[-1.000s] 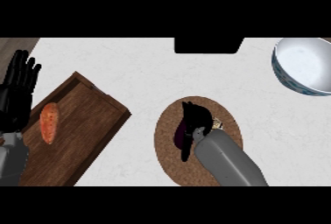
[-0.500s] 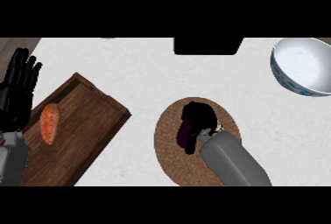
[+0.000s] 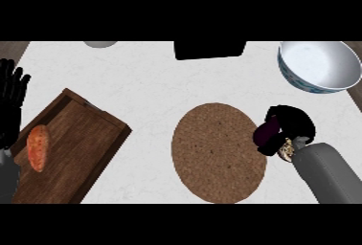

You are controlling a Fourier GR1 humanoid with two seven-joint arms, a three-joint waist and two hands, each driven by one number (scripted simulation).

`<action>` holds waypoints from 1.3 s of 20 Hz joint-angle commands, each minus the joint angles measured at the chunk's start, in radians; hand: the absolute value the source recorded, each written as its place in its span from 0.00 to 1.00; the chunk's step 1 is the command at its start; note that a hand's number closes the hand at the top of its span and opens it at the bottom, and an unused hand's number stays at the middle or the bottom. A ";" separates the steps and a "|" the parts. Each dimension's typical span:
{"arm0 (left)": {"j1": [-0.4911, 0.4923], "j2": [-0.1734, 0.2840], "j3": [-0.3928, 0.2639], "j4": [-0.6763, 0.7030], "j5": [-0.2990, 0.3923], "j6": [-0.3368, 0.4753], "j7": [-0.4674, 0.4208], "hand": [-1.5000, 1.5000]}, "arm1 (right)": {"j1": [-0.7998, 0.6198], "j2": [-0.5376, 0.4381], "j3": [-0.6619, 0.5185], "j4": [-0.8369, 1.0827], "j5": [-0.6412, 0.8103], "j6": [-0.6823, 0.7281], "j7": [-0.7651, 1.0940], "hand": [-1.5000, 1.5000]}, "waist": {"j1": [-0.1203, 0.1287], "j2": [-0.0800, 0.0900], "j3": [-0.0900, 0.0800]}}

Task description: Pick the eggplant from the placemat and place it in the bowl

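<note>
Eggplant [image 3: 267, 135] is what you have in your right hand [image 3: 291, 120]: the dark purple body hangs off the right rim of the placemat [image 3: 219, 152], over the white worktop [image 3: 148, 91], with the black fingers curled round its upper part. The hand covers much of it, so you cannot make out its full length.

Going by size, the worktop carries a wooden cutting board [image 3: 67, 146] at the left, set at a slant and cut off at the lower edge. The round brown placemat lies bare in the middle. The bowl [image 3: 318, 66], white inside with a patterned outer wall, sits at the upper right, apart from the held eggplant and partly cut off at the edge; nothing stands between them.

A black box-like object [image 3: 210, 49] at the top edge is too cropped to identify. Your left hand [image 3: 12, 103] rests open at the left edge, fingers up. An orange, oval food item [image 3: 37, 147] lies on the board; its kind is unclear. A grey rounded thing [image 3: 100, 44] peeks in at the top left.
</note>
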 commanded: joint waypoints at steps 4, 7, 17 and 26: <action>0.039 0.013 0.043 -0.013 0.011 0.016 0.000 0.50 | 0.100 -0.458 -0.289 0.101 -0.110 -0.033 -0.286 1.00 | -0.060 0.001 0.008; 0.049 0.012 0.040 -0.023 0.010 0.008 -0.013 0.50 | 0.134 -0.607 -0.410 0.183 -0.156 -0.076 -0.425 1.00 | -0.044 0.006 0.009; 0.021 -0.021 -0.016 -0.042 -0.003 -0.002 -0.011 0.50 | 0.183 -0.888 -0.719 0.476 -0.388 -0.014 -1.045 1.00 | 0.040 0.013 0.005; -0.039 -0.054 -0.061 -0.021 -0.031 0.011 -0.007 0.50 | 0.034 -0.947 -0.805 0.662 -0.506 0.236 -1.207 1.00 | 0.102 0.019 0.000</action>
